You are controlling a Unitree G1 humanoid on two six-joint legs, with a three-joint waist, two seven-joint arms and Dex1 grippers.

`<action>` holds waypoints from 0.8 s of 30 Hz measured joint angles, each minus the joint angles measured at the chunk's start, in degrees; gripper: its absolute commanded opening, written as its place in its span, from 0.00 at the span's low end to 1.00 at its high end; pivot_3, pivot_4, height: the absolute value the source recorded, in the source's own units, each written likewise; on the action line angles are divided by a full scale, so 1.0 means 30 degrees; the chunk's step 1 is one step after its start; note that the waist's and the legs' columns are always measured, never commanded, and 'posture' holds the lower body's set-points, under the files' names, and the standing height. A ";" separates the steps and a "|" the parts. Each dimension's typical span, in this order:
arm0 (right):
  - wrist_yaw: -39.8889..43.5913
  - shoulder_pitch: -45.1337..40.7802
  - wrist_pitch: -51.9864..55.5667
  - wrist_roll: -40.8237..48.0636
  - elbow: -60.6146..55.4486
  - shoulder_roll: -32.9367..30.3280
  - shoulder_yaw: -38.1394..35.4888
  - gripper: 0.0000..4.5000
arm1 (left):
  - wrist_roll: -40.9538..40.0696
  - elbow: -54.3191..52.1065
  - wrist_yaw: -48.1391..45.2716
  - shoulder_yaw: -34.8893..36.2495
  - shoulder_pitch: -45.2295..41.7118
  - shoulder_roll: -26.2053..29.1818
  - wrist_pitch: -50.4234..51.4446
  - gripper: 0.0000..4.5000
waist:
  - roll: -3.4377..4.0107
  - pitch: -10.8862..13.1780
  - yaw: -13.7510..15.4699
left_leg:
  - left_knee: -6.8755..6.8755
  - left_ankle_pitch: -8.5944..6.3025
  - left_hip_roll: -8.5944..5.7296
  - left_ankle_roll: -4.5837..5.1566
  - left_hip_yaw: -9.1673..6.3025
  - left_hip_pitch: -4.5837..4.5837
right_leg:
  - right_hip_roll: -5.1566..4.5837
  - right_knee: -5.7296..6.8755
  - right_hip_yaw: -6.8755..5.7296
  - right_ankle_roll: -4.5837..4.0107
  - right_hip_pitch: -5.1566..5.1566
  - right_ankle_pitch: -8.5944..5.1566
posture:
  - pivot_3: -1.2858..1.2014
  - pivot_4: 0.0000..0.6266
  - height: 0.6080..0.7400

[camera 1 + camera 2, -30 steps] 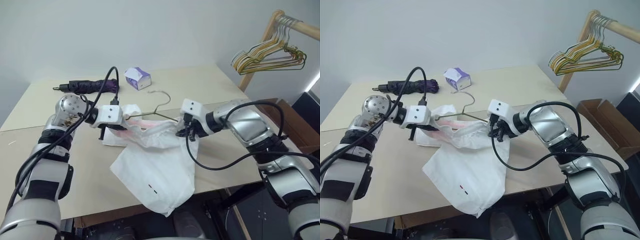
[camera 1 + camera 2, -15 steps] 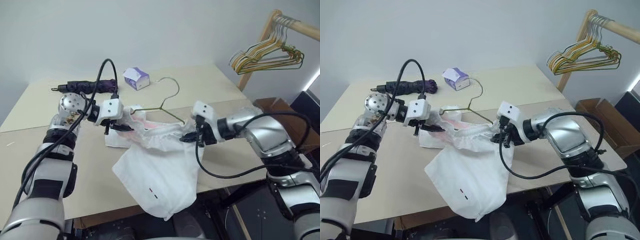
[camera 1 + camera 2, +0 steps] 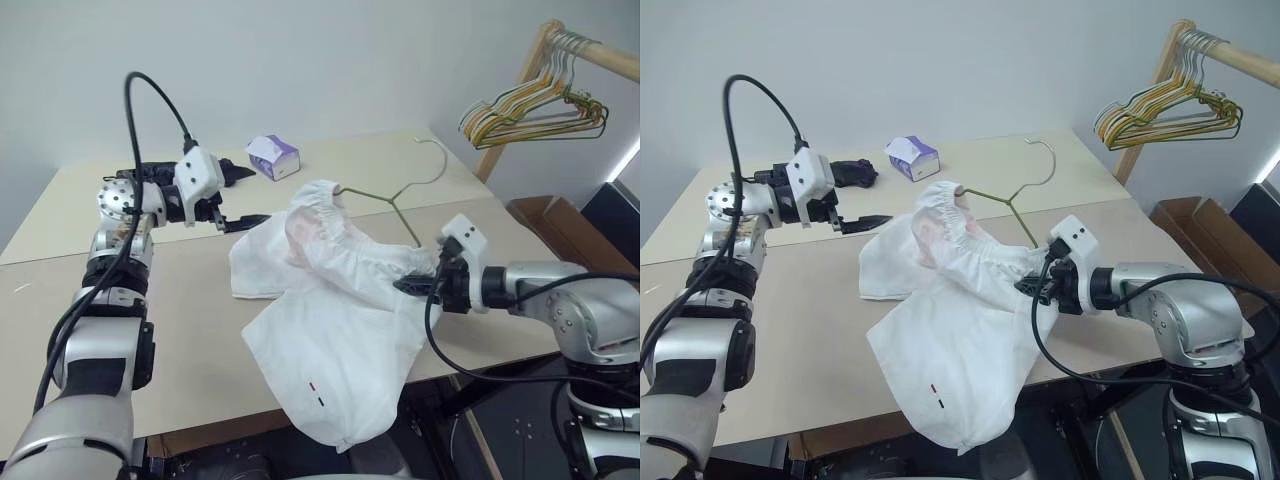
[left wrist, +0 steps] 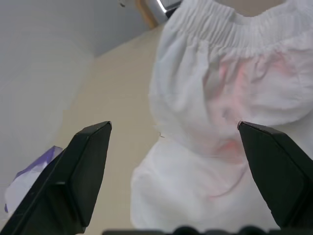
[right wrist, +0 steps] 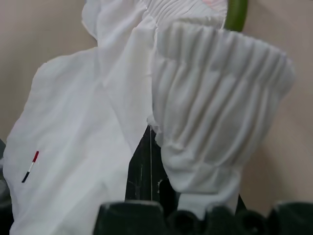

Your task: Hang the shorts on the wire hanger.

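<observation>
The white shorts [image 3: 335,320] lie spread on the table [image 3: 150,310], one leg hanging over the front edge, with a small red-and-dark mark [image 5: 30,166] near a hem. The thin green wire hanger [image 3: 385,192] is tilted up, its hook [image 3: 432,150] in the air. One end is inside the gathered elastic waistband [image 3: 955,205]. My right gripper [image 3: 412,285] is shut on the other side of the waistband, where the wire runs into the cloth and is hidden. My left gripper [image 3: 246,195] is open, raised just left of the shorts and touching nothing.
A white-purple tissue box [image 3: 274,156] and a dark folded umbrella [image 3: 135,167] lie at the back of the table. A wooden rack [image 3: 545,45] with a bunch of hangers [image 3: 535,105] stands at the right. A cardboard box [image 3: 1200,215] sits on the floor beside it.
My left gripper opened, let go of the waistband and rose up and to the left. My right gripper pulled the waistband and hanger to the right and nearer, and the hook swung up.
</observation>
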 measured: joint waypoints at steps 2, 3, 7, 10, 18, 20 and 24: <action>-0.0742 0.0942 0.0564 0.0298 -0.0481 0.0375 -0.0921 0.00 | -0.1019 -0.1590 0.0034 0.0656 0.0407 0.0021 0.1884 1.00 | 0.0001 0.0000 0.0025 | 0.0006 0.0000 -0.0004 0.0000 0.0001 -0.0004 | -0.0001 -0.0002 0.0004 0.0000 0.0000 0.0000 | 0.40 0.00 1.00; -0.1112 0.1235 0.0848 0.0464 -0.0623 0.0556 -0.1339 0.00 | -0.1668 -0.2717 0.0065 0.0981 0.0786 0.0018 0.3057 1.00 | 0.0001 -0.0001 0.0016 | 0.0006 -0.0001 -0.0002 0.0000 0.0001 -0.0002 | -0.0001 0.0002 0.0005 0.0000 0.0001 0.0000 | 0.40 0.00 1.00; -0.3650 0.2090 0.2388 0.0339 -0.1271 0.1536 -0.3134 0.00 | -0.5536 -0.9662 0.1163 0.2024 0.3627 -0.0370 1.0163 1.00 | 0.0006 -0.0003 0.0004 | 0.0010 0.0000 0.0004 0.0001 0.0000 0.0013 | 0.0000 0.0038 0.0016 -0.0001 0.0002 0.0000 | 0.40 0.00 1.00; -0.5311 0.2362 0.3249 -0.0188 -0.1380 0.2233 -0.4024 0.00 | -0.7846 -1.4117 0.2541 0.2260 0.5624 -0.0999 1.3734 1.00 | 0.0008 -0.0005 0.0088 | 0.0023 -0.0001 0.0004 0.0000 0.0000 0.0026 | 0.0001 0.0077 0.0020 -0.0005 0.0001 -0.0003 | 0.40 0.00 1.00; -0.8477 0.2275 0.5394 -0.1709 -0.2174 0.3423 -0.7684 0.00 | -1.2073 -2.2081 0.6812 0.2805 0.7503 -0.2310 1.8166 1.00 | 0.0038 -0.0025 0.0517 | 0.0043 -0.0003 -0.0005 -0.0001 0.0037 0.0043 | 0.0001 0.0087 0.0039 -0.0013 0.0019 -0.0015 | 0.40 0.00 1.00; -0.8754 0.2120 0.5898 -0.1992 -0.2118 0.2850 -0.8514 0.00 | -1.2170 -2.2578 0.7690 0.2824 0.6987 -0.2592 1.8175 1.00 | 0.0040 -0.0026 0.0556 | 0.0047 -0.0003 -0.0015 -0.0001 0.0042 0.0029 | 0.0000 0.0072 0.0040 -0.0014 0.0019 -0.0015 | 0.39 0.00 1.00; -0.9216 0.1586 0.5901 -0.2493 -0.1658 0.1685 -1.0104 0.00 | -1.2511 -2.2645 0.8640 0.2924 0.6073 -0.3009 1.8118 1.00 | 0.0060 -0.0046 0.0470 | 0.0038 -0.0011 -0.0004 0.0012 0.0057 0.0040 | 0.0001 -0.0008 0.0034 -0.0020 0.0052 -0.0012 | 0.39 0.00 1.00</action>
